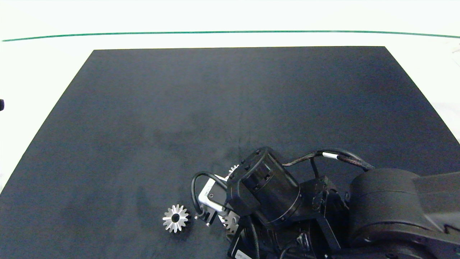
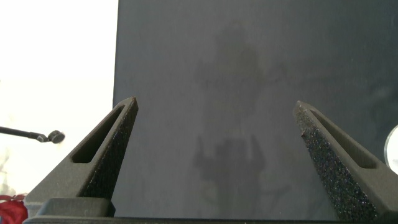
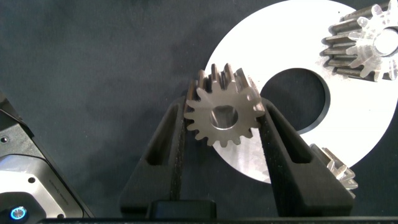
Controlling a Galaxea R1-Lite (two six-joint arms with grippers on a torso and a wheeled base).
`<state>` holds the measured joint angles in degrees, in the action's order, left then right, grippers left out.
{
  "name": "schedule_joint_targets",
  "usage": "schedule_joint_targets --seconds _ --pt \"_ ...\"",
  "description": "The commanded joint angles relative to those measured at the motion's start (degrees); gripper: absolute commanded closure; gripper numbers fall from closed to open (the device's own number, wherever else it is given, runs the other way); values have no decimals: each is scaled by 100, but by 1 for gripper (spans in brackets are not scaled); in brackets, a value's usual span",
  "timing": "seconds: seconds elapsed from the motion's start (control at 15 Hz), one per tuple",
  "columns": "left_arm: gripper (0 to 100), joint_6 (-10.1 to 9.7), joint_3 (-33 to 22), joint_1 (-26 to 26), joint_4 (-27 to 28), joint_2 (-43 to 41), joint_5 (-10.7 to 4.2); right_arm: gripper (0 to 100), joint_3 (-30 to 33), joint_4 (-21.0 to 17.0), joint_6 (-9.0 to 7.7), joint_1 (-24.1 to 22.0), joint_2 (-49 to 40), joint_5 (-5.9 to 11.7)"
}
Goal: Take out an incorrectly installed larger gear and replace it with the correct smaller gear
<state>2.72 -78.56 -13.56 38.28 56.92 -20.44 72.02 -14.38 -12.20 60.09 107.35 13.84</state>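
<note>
1. Larger gear: already removed, lying on the dark mat.
2. Right claw: clamped on the smaller gear above the round plate; seating remains.
3. Left claw: open, idle.

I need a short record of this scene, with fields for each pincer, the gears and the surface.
right pincer: shut on the flat grey metal spur gear, held over the round silver disc with a centre hole
left pincer: open, holds nothing, over the mat
shiny silver star-like gear: lies free on the mat, beside the right arm
two raised silver gears: on the disc
surface: dark mat
</note>
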Motion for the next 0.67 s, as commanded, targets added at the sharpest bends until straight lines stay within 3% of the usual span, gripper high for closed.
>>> schedule_joint_targets --seconds 0.07,0.67 --pt "0 1 16 2 22 4 -12 78 22 6 -10 -6 -4 5" --pt "0 1 33 2 22 4 -12 78 137 6 -19 12 14 5"
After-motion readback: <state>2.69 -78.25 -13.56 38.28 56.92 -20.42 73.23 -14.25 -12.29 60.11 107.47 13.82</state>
